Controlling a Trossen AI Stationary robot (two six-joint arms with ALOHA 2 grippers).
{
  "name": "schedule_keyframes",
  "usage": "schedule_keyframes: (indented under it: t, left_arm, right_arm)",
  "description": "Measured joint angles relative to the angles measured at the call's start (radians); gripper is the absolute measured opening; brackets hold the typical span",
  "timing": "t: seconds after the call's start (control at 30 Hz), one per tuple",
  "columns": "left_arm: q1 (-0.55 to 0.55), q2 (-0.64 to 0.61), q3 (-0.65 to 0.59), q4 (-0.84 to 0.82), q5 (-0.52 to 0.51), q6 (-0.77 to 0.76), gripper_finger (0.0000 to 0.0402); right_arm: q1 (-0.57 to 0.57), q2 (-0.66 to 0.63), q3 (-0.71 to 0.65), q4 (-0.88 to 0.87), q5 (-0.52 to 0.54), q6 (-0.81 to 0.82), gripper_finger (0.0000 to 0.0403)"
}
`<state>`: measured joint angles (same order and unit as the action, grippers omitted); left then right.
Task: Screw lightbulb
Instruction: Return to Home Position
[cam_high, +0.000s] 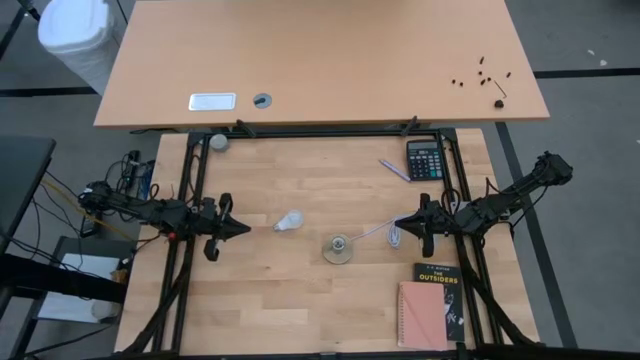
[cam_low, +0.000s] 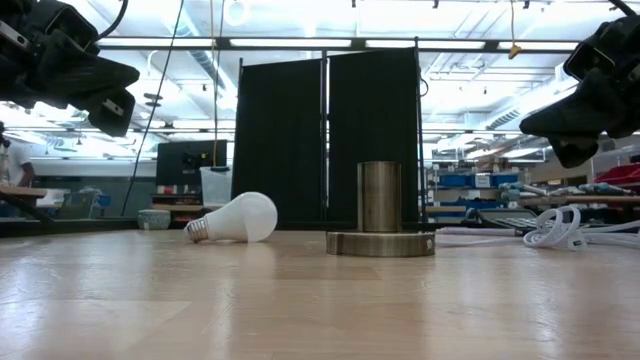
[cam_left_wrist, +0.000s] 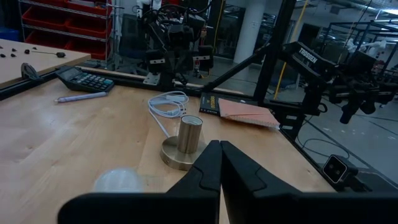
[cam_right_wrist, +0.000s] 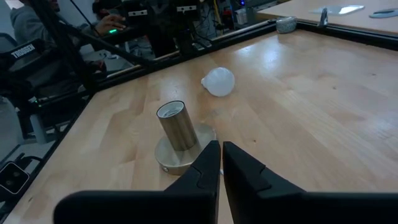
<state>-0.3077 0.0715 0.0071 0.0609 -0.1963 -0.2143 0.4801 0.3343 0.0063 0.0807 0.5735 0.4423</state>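
The white lightbulb (cam_high: 289, 221) lies on its side on the wooden table, left of the silvery socket (cam_high: 339, 248); it also shows in the low view (cam_low: 237, 218) and the right wrist view (cam_right_wrist: 219, 81). The socket stands upright on its round base (cam_low: 380, 242), with a white cord (cam_high: 385, 231) running right. My left gripper (cam_high: 240, 228) is shut and empty, left of the bulb and above the table. My right gripper (cam_high: 402, 222) is shut and empty, right of the socket, over the cord.
A calculator (cam_high: 424, 159) and a pen (cam_high: 394, 170) lie at the far right. A black book (cam_high: 441, 290) and a pink notebook (cam_high: 422, 315) lie at the near right. A grey roll (cam_high: 218, 142) sits at the far left corner.
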Motion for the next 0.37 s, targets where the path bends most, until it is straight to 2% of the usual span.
schedule_keyframes:
  t: [0.37]
  left_arm:
    - [0.0,0.0,0.0,0.0,0.0,0.0,0.0011]
  right_arm:
    - [0.0,0.0,0.0,0.0,0.0,0.0,0.0032]
